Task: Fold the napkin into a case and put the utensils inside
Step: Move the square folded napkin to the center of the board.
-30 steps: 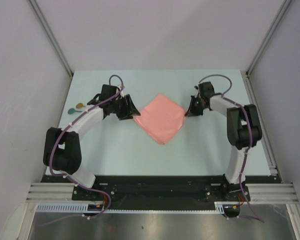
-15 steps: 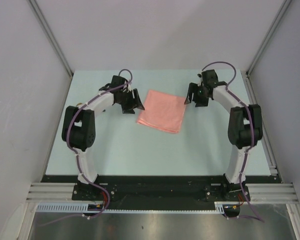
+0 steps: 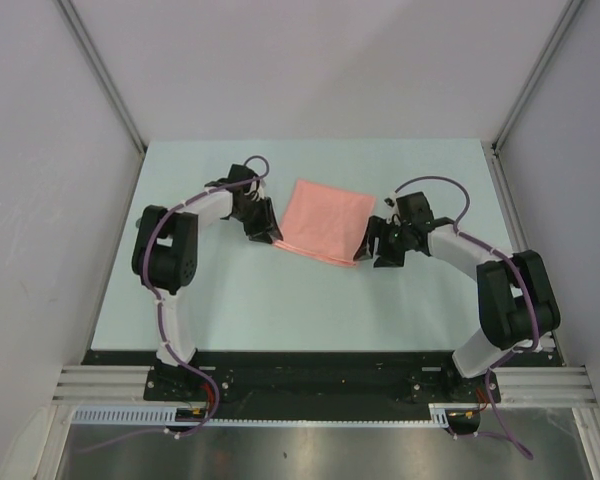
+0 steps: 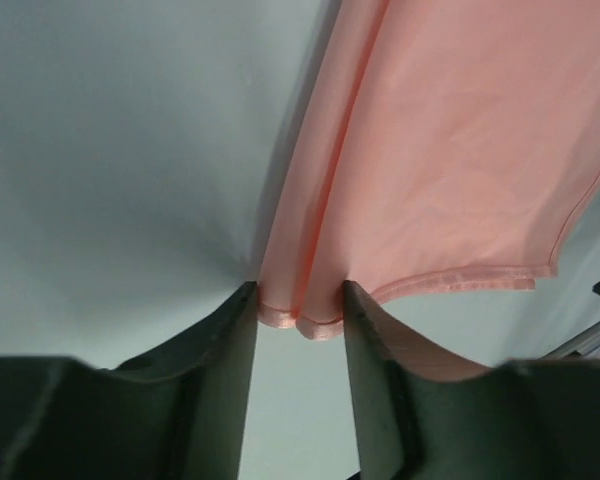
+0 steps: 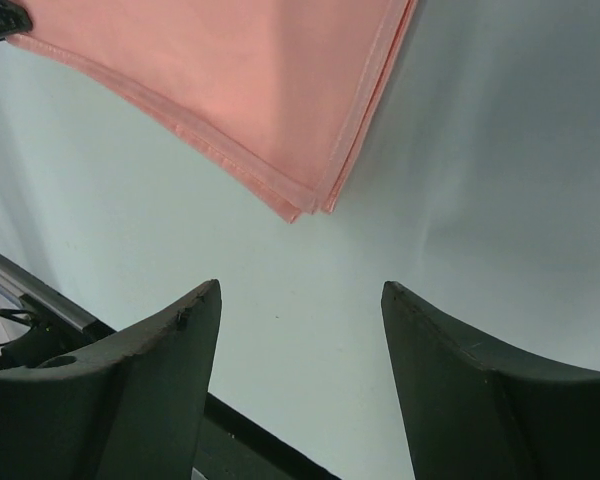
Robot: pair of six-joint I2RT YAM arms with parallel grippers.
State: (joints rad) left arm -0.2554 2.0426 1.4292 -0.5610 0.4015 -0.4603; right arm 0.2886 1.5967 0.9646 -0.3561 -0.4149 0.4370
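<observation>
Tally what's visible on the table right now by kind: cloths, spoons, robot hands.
Pink napkin: 1
Spoons: 0 visible
Robot hands: 2, left hand and right hand
Total: 3

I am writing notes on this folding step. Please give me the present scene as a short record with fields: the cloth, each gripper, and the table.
napkin: salmon-pink, folded into a layered rectangle, lying flat on the table
left gripper: at the napkin's left near corner, fingers on both sides of the bunched folded edge
right gripper: open, just short of the napkin's right near corner, not touching it
table: pale blue-green surface
utensils: not visible in any view
case: not yet formed
</observation>
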